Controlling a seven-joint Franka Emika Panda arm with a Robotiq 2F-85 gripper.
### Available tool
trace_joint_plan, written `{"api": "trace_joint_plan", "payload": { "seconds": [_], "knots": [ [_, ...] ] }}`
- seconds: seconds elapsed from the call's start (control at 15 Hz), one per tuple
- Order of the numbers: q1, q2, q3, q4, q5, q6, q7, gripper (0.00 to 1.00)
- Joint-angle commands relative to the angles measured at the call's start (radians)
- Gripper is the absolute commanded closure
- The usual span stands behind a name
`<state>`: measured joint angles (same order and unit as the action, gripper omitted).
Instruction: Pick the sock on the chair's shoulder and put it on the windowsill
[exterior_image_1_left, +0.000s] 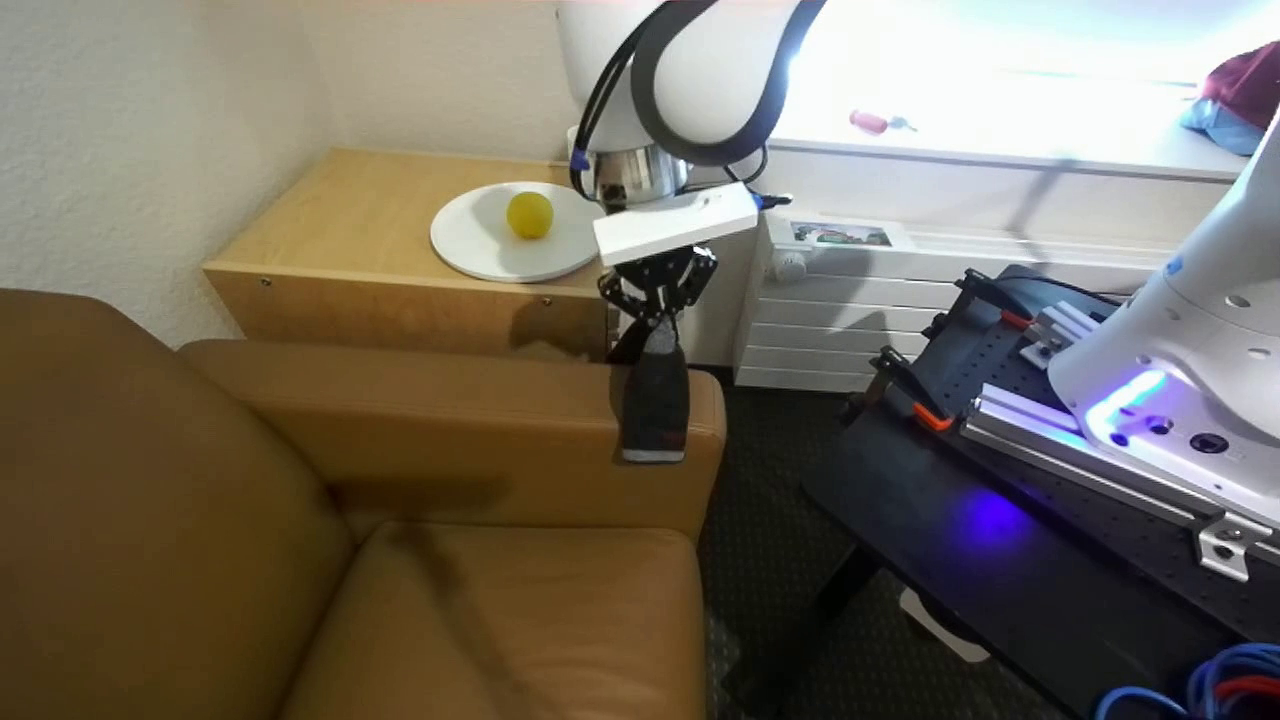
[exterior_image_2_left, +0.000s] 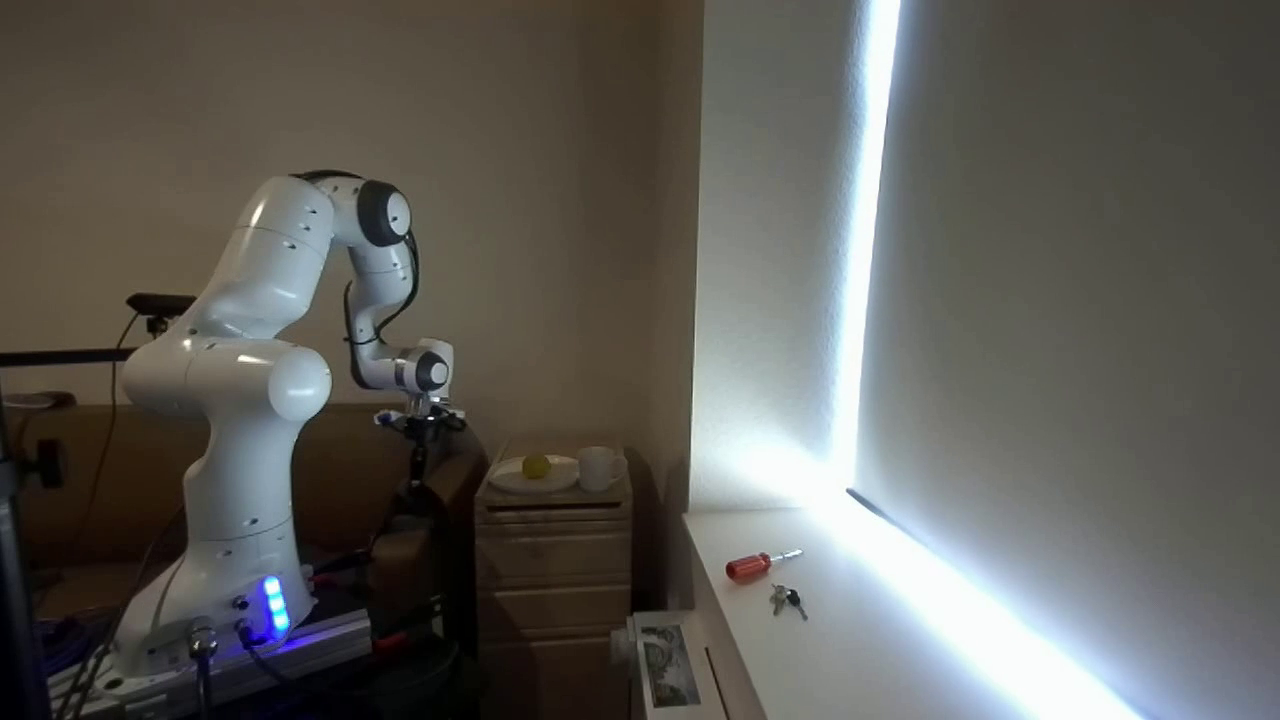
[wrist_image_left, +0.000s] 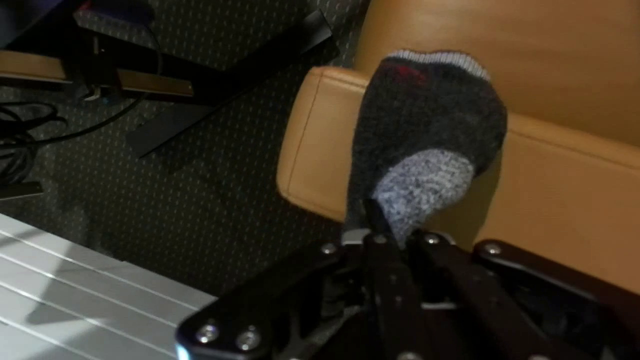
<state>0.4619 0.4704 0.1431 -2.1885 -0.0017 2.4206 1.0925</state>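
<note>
So in an exterior view my tool (exterior_image_1_left: 660, 320) is clenched on the sock (exterior_image_1_left: 655, 400); the thing hangs limp below it, loose end over the front of the arm of this brown leather chair (exterior_image_1_left: 450, 440); can't tell whether the fabric touches the leather; just past that there's a wooden surface (exterior_image_1_left: 340, 210) with a white plate (exterior_image_1_left: 470, 240) and a yellow ball (exterior_image_1_left: 529, 215) on it. In an exterior view the windowsill (exterior_image_2_left: 830, 660) is well apart from my tool, with a red screwdriver (exterior_image_2_left: 750, 568) and some keys (exterior_image_2_left: 787, 600) lying there; it's dark over by me, so the sock barely shows under the tool. Wrist view's the clearest tbh; my fingers (wrist_image_left: 387, 265) are pinched on the sock, right by its light grey patch; the dark part spreads out past them, white-edged end farthest away with a bit of red near it, chair's arm underneath.
</note>
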Motion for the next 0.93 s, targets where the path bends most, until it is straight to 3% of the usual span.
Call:
{"api": "trace_joint_plan", "payload": {
  "seconds": [0.0,0.27,0.33,0.47,0.53,0.8,0.87],
  "knots": [
    [0.009,-0.245,-0.077,-0.219,-0.097,0.015,0.161,0.99],
    [-0.086,-0.459,-0.096,-0.42,-0.187,0.015,0.36,0.99],
    [-0.127,-0.512,-0.086,-0.476,-0.147,0.033,0.362,0.99],
    [-0.201,-0.631,-0.077,-0.602,-0.011,0.139,0.209,0.99],
    [-0.19,-0.492,-0.041,-0.461,-0.082,0.056,0.293,0.95],
    [-0.244,-0.62,-0.036,-0.577,-0.019,0.103,0.218,0.99],
    [-0.281,-0.592,-0.018,-0.562,-0.11,0.157,0.31,0.99]
  ]
}}
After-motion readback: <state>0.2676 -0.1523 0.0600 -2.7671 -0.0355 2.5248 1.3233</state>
